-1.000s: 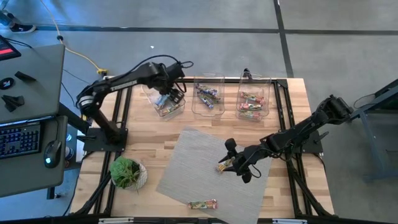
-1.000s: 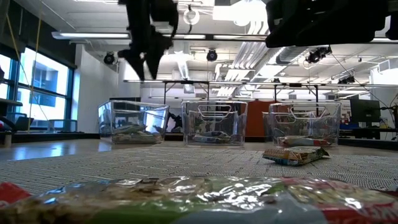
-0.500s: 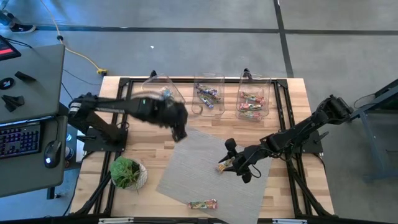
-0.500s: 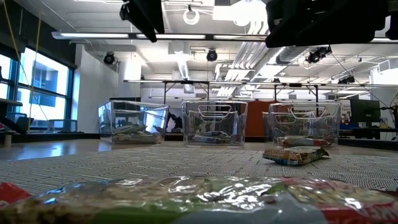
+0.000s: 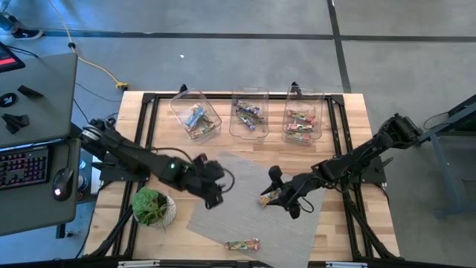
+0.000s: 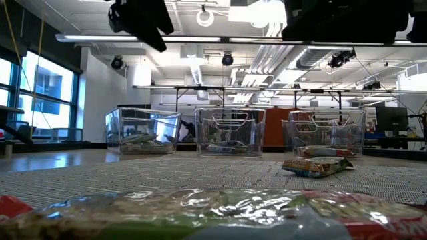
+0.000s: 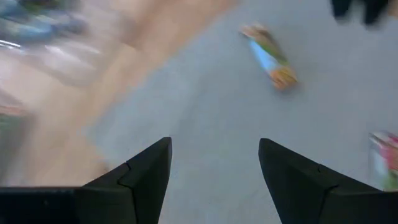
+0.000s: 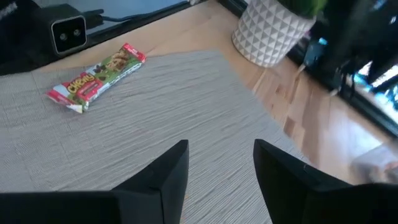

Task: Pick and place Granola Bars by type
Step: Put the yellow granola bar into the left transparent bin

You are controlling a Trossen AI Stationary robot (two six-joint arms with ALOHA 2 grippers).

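Two granola bars lie flat on the grey mat [image 5: 253, 216]: one [image 5: 268, 199] at mid-mat, also visible in the low view [image 6: 317, 165], and a red and green one [image 5: 243, 243] by the mat's near edge, also visible in the right wrist view [image 8: 96, 78]. More bars fill three clear bins [image 5: 249, 113] along the far edge. My left gripper [image 5: 212, 198] hangs open and empty [image 7: 214, 146] above the mat's left part. My right gripper [image 5: 281, 192] hovers open [image 8: 221, 149] beside the mid-mat bar, above it; nothing is between its fingers.
A potted green plant [image 5: 152, 206] stands on the table at the near left, close to my left arm. The low camera [image 8: 68, 31] sits on the near side of the near bar. Bare wood shows between the mat and the bins.
My left gripper has swung from above the far-left bin toward the table's near edge and now hangs over the mat's left part, still open. My right gripper and both bars on the mat have kept still.
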